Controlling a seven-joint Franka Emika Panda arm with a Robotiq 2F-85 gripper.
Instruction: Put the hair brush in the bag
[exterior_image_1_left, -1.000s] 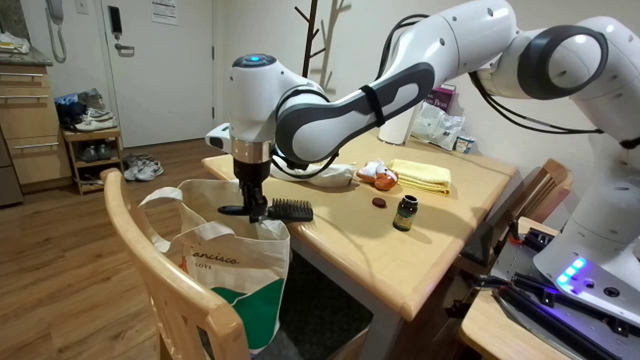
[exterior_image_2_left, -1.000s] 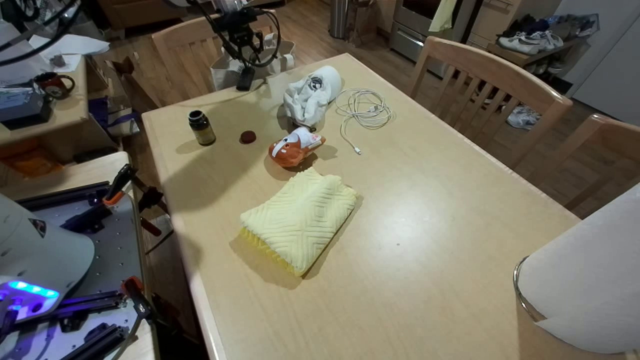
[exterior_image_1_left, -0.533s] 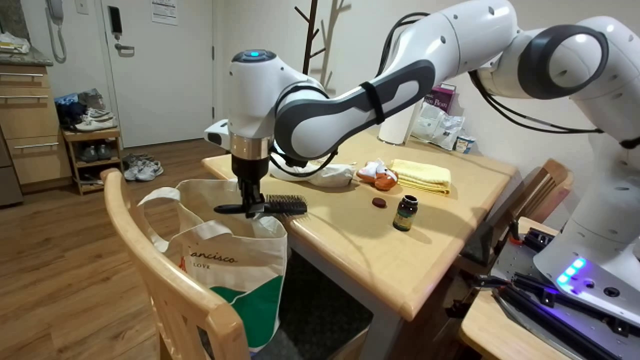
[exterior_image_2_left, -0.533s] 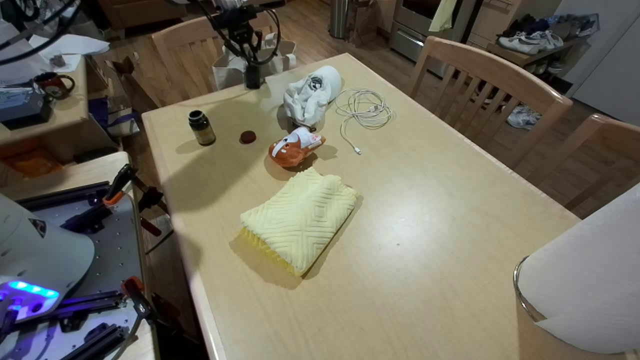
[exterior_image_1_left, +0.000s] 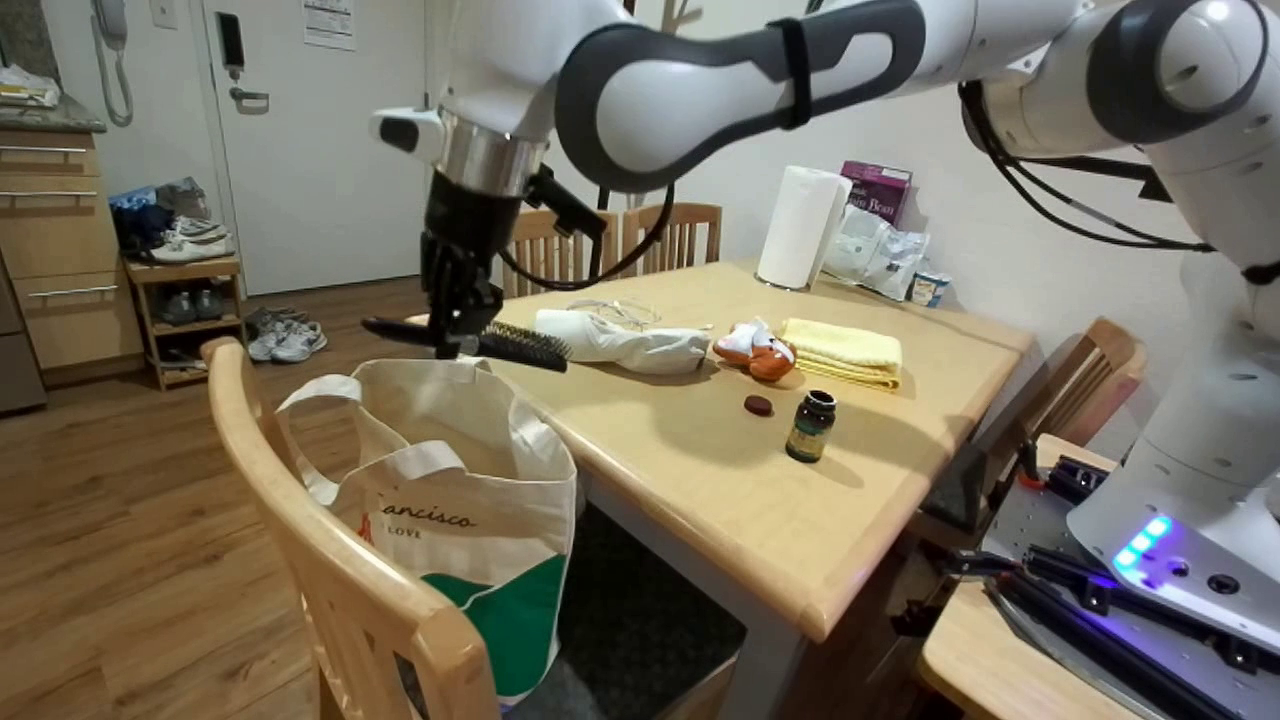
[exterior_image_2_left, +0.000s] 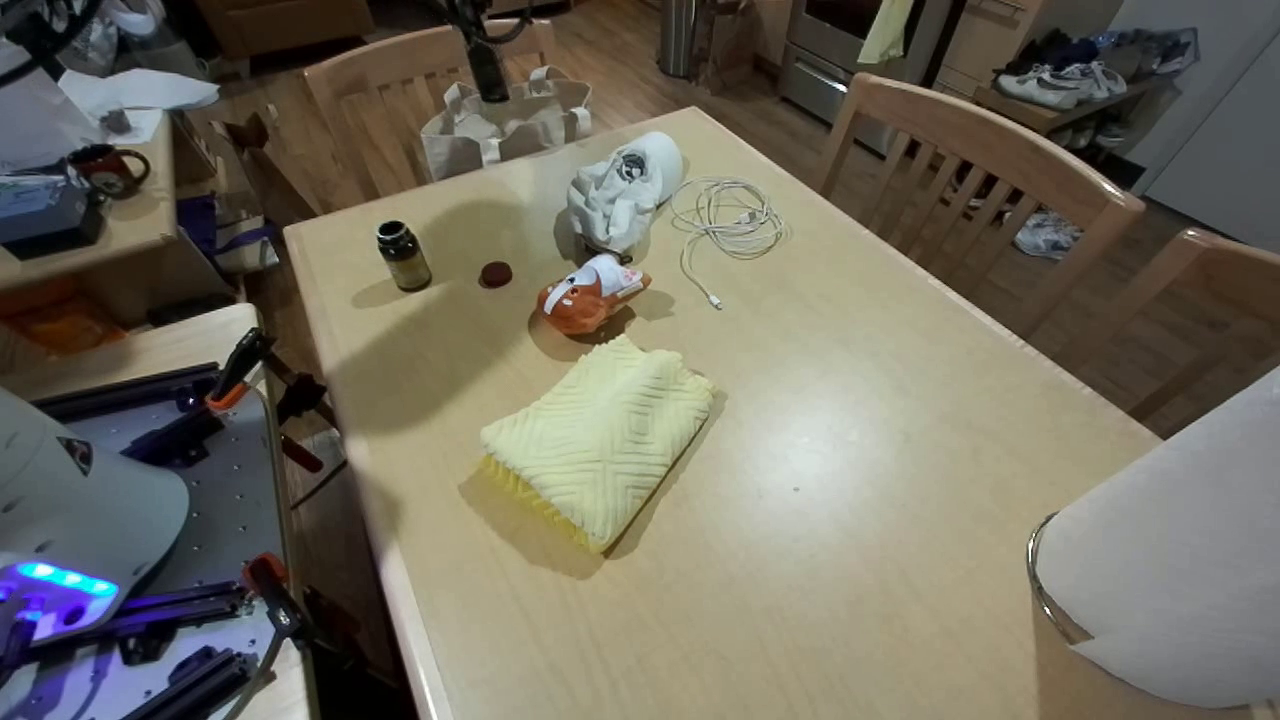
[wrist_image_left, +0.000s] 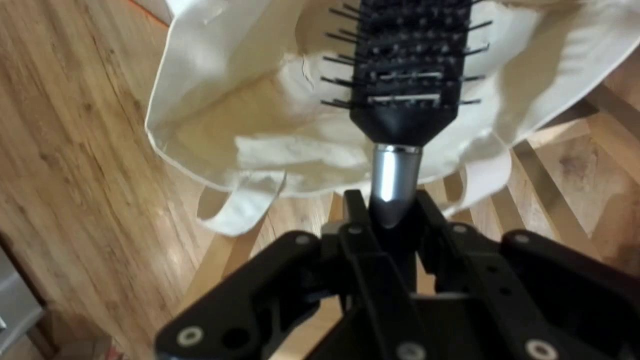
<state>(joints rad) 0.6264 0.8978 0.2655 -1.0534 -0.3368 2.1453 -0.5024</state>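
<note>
Now that I have raised the hair brush (wrist_image_left: 409, 60) and drawn it back from the worktop (exterior_image_1_left: 660, 430), it hangs tilted above the open bag (exterior_image_1_left: 455, 500), my hand (wrist_image_left: 393, 201) clenched around its black handle (exterior_image_1_left: 393, 331); I judge only lowering and letting go remain.

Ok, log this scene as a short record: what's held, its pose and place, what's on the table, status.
Held: hair brush, with the tool closed on it
Pose: tilted, bristles facing up
Place: above the open bag
On the table: dark bottle, red lid, plush toy and yellow towel, among other things
Status: hair brush not yet in the bag
</note>
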